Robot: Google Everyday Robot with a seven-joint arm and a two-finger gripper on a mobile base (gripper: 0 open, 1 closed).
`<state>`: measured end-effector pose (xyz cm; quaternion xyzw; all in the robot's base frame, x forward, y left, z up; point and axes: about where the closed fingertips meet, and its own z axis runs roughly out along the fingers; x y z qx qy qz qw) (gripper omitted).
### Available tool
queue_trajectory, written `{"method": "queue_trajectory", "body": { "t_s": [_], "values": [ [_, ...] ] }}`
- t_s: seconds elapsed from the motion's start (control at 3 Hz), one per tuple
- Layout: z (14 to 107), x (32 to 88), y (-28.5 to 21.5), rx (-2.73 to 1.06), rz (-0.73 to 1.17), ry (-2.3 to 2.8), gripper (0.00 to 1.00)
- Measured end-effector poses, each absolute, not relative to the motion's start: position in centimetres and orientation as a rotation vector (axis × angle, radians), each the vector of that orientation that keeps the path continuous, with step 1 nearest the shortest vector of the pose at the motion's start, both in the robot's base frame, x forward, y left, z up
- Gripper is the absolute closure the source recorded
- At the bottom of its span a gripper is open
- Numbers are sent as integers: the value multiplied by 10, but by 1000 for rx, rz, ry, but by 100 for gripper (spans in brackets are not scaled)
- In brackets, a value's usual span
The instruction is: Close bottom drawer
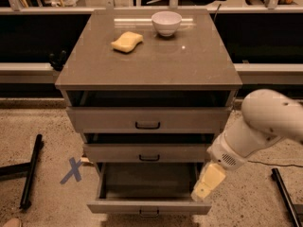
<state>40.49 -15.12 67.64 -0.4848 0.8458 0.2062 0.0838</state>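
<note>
approach: cream two-finger gripper point(207, 183) beside the open grey-beige bottom drawer point(149, 206)
the drawer stands pulled well out of the grey-brown cabinet point(156, 63). your gripper hangs at its right front corner; whether it is spread or pressed together can't be told. next you'd likely need it on the flat front panel, pushing straight in.

I take this for a robot test lab. A blue tape X point(72, 170) marks the speckled floor point(42, 126) left of a lone drawer cabinet point(147, 119). Black stand legs point(31, 171) lie about. My gripper point(207, 183) hangs below the worktop's point(151, 60) front right corner, beside the bottom drawer point(149, 206).
</note>
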Motion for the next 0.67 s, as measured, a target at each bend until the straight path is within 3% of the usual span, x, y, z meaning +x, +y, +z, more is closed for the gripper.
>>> {"method": "queue_trajectory", "body": {
  "t_s": [0.33, 0.67],
  "values": [
    [611, 402, -144, -1397, 740, 2569, 0],
    [611, 402, -143, -1397, 742, 2570, 0]
  ]
}}
